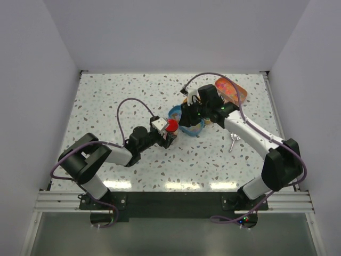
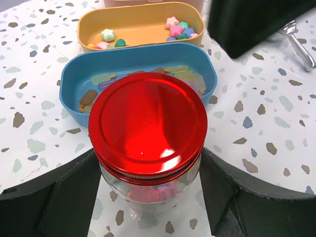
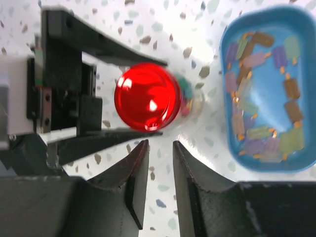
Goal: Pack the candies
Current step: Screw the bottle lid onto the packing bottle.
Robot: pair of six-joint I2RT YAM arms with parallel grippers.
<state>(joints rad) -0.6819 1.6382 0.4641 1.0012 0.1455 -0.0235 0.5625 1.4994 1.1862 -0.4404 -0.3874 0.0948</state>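
Overhead: the left gripper (image 1: 169, 130) clamps a red-lidded jar (image 1: 171, 125). Left wrist: candies (image 2: 176, 30) lie in an orange tin (image 2: 89, 22) and a blue tin (image 2: 69, 94), a few inside the jar. Right wrist: the right gripper (image 3: 160, 145), fingers slightly parted and empty, sits beside the jar.

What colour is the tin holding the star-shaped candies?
Muted orange. The tin shows best in the left wrist view.

We count one glass jar (image 2: 148, 197) with one red lid (image 2: 148, 126). There are two oval tins, one blue (image 2: 133, 61) and one tan (image 2: 143, 32). One orange oval box (image 1: 232, 90) sits at 1 o'clock, and one metal scoop (image 1: 233, 141) at 3 o'clock. Roughly ten candies (image 2: 176, 31) lie in the tan tin; those in the blue tin overlap too much to count.
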